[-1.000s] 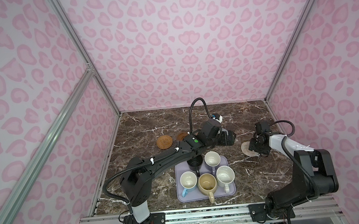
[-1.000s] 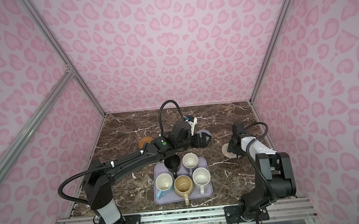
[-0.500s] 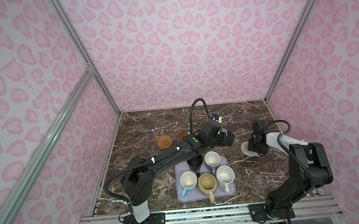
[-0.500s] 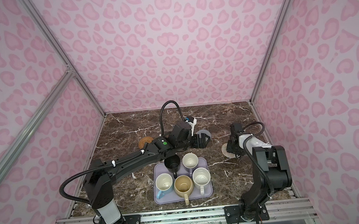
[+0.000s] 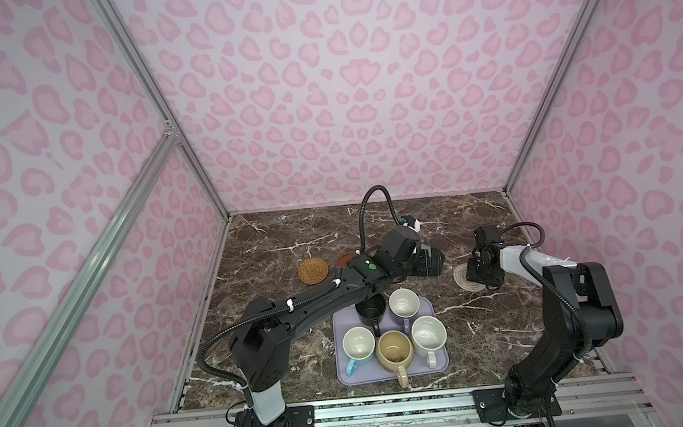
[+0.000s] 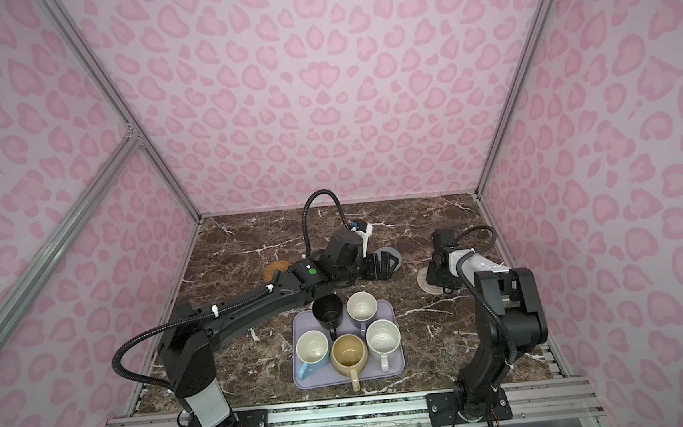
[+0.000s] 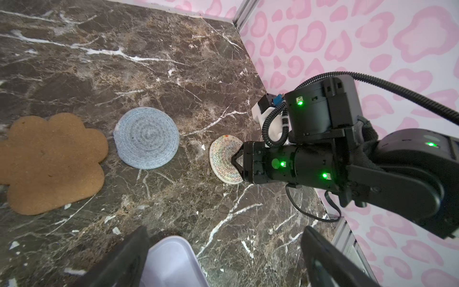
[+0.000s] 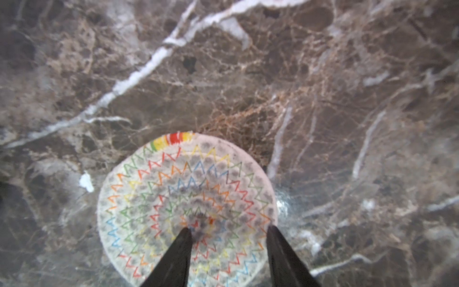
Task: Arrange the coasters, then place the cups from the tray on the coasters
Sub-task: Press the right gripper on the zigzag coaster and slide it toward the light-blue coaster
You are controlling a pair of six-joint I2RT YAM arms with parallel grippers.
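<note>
The lavender tray near the front holds several cups: black, lavender, light blue, yellow-beige and speckled white. Behind it lie the rattan coaster, the dark brown one, the paw-shaped one and the grey-blue one. My left gripper hangs wide open above the tray's far corner, holding nothing. My right gripper points down at the cream coaster, which lies flat. Its jaws are apart, one tip at the coaster's centre, the other at its rim.
The brown marble table is walled in by pink patterned panels on three sides. The left arm stretches low across the table from the front left, past the tray's back edge. A metal rail runs along the front.
The right arm's elbow has swung slightly inward while its gripper stays over the cream coaster, jaws a touch narrower. The left arm has hardly moved.
</note>
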